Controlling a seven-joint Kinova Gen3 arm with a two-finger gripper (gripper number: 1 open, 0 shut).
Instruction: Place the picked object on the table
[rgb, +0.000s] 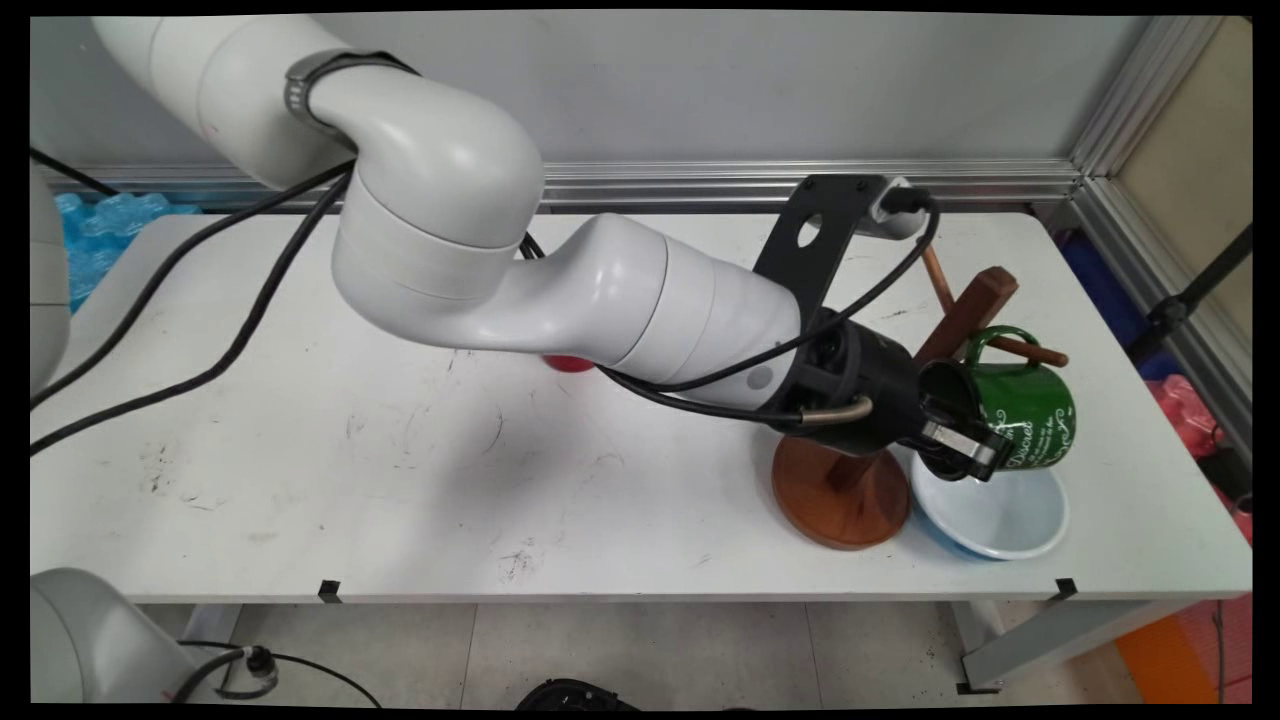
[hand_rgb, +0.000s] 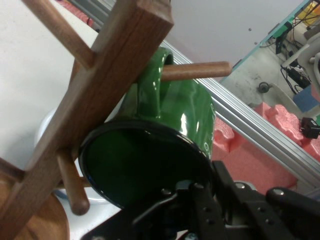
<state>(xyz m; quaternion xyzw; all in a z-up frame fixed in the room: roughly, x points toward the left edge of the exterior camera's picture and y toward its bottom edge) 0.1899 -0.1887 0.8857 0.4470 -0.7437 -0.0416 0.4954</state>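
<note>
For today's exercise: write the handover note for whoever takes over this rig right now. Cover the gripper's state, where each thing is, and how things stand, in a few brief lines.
Gripper: shut on the rim of the green mug, one finger inside, one outside.
Green mug: held on its side, off the table, its handle looped over a peg of the wooden mug stand.
Mug stand: upright post with pegs on a round wooden base, at the table's right end.
White bowl: on the table beside the base, directly below the mug.
A red thing shows partly behind the arm; cannot tell what it is.
</note>
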